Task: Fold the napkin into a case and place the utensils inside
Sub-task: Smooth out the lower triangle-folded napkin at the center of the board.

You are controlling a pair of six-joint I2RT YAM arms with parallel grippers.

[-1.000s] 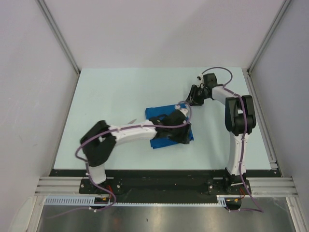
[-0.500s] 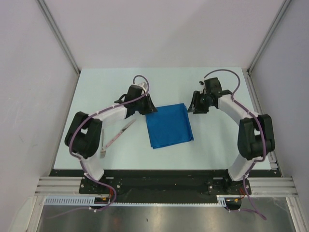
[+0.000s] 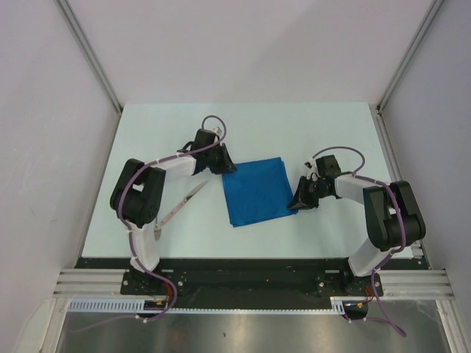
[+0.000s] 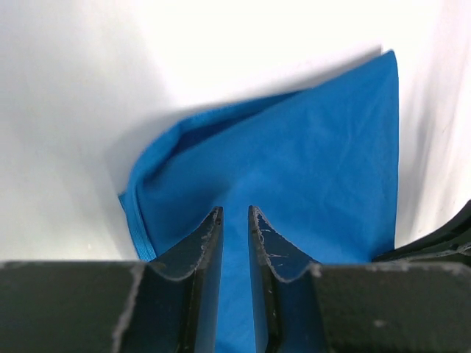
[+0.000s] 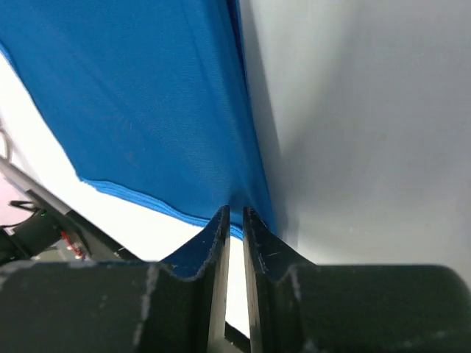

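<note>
Napkin (image 3: 257, 193), royal-blue cloth square: left hand (image 4: 235, 217) clamps its 10 o'clock corner, right hand (image 5: 235, 215) its 4 o'clock corner, evidently for folding.

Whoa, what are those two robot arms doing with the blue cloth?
They are getting ready to fold it further. The blue napkin lies flat on the table. The left end effector is pinching its far left corner, and the right end effector has closed in on the near right corner. It is already folded in layers. The shiny cutlery that goes inside later lies on the table left of the napkin, with nothing holding it.
</note>
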